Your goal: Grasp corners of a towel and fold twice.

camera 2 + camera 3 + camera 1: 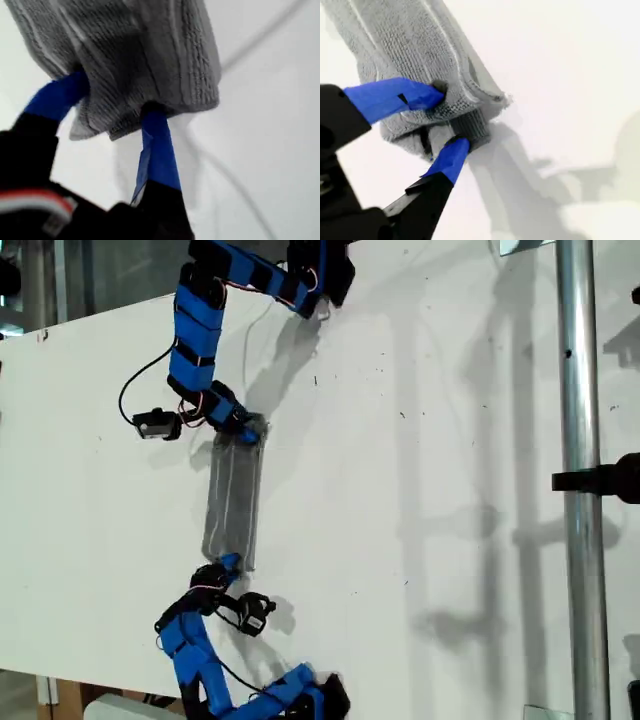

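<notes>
The towel point(234, 502), grey with fine pale stripes, is folded into a narrow strip and lying between two blue grippers in the exterior view. One arm's open gripper point(242, 428) is at the strip's far end and the other arm's open gripper point(226, 565) is at its near end. I cannot tell which arm is first. My first gripper point(112, 112) is open at a bunched end of the towel point(135, 55), with blue fingers point(157, 145) buried in the folds. My second gripper point(447, 117) is open at layered corners of the towel point(405, 40). No single corner tip shows clearly.
The white table point(430, 500) runs wide towards the exterior view's right. A metal pole point(580, 440) with a black clamp point(605, 480) stands at that right side. A black cable point(135, 390) loops beside the upper arm. The table's edge runs along the exterior view's lower left.
</notes>
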Controlling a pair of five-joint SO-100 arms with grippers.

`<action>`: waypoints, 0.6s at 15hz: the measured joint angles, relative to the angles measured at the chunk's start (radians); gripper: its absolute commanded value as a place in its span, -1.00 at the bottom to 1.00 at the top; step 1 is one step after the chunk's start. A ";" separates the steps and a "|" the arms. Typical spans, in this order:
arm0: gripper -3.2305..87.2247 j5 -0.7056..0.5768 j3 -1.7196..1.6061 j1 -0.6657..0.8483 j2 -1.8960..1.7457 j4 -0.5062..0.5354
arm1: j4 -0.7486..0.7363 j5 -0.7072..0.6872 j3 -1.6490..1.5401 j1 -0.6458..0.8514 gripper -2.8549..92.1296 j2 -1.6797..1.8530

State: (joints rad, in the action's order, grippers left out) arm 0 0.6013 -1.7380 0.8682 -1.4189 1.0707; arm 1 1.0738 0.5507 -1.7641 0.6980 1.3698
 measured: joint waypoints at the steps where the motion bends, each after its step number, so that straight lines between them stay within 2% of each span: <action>1: -0.34 0.021 -0.052 0.006 -0.109 0.017 | 0.031 0.000 -0.014 0.018 -0.06 0.061; 3: -0.38 0.046 -0.158 -0.012 -0.376 0.048 | 0.095 0.025 -0.109 0.046 -0.11 0.267; 5: -0.56 0.087 -0.331 -0.071 -0.692 0.026 | 0.114 0.095 -0.311 0.098 -0.08 0.577; 7: -0.57 0.133 -0.591 -0.178 -1.058 -0.026 | 0.129 0.179 -0.511 0.112 -0.04 0.861; 9: -0.74 0.195 -0.857 -0.307 -1.451 -0.035 | 0.120 0.296 -0.676 0.098 -0.03 1.011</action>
State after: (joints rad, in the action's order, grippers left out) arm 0 0.7961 -2.5955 0.5614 -2.8701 1.0354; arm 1 1.1934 0.8468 -2.4406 0.7961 2.3807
